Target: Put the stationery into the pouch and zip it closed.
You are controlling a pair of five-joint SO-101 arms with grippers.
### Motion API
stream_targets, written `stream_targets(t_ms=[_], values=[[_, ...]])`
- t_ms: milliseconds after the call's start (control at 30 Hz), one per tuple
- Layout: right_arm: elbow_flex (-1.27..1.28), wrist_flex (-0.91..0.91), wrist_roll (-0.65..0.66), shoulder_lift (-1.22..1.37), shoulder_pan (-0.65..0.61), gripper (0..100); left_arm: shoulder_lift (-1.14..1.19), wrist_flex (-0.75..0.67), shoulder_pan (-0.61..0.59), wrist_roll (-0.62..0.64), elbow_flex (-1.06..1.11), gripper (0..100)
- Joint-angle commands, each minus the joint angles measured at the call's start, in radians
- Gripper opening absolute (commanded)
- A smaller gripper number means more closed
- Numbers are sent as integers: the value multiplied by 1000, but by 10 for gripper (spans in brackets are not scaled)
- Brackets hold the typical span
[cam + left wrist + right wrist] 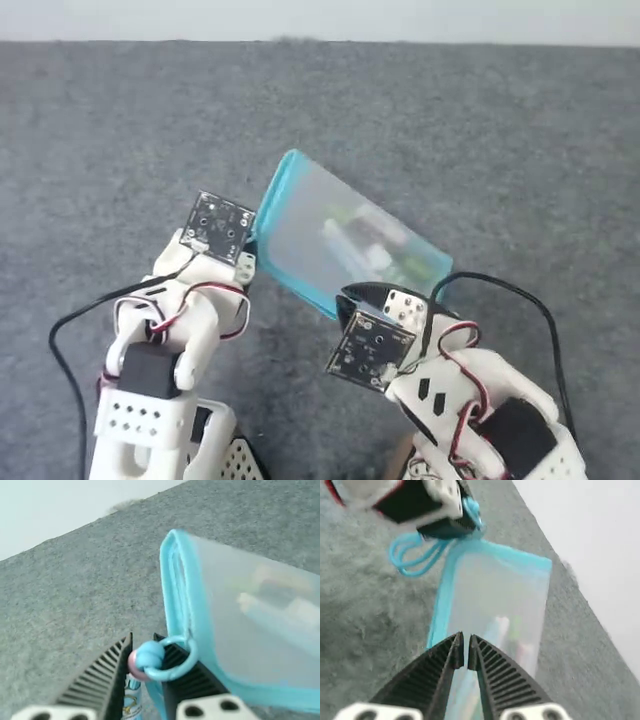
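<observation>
A translucent plastic pouch with light-blue trim (340, 245) is held up mid-table over the grey felt table (120, 130), with stationery (365, 245) inside. The left gripper (145, 662) clamps the blue bead zip pull (150, 657) at the pouch's near-left corner. The right gripper (465, 652) is shut on nothing by the pouch's near-right edge. Best to anchor with the right and draw the pull straight along the zip.

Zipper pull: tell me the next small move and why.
Probably a short tug by the left end effector, shut on the zipper pull, away from the pouch: the pull sits at the corner, stationery inside, right end effector shut on nothing by another edge.
</observation>
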Motion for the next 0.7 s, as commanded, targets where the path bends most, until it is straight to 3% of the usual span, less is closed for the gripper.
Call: stream_targets(t_ms=[0,133,400,667], values=[[28,-87,-44,62,-47,99,-12,35,41,20,-56,9],[55,-189,-44,216,-53,191,-11,117,43,15,-128,9],[55,-280,-48,344,-188,191,29,163,41,-11,-180,9],[61,-384,-81,526,-139,194,230,186,41,-8,-260,9]])
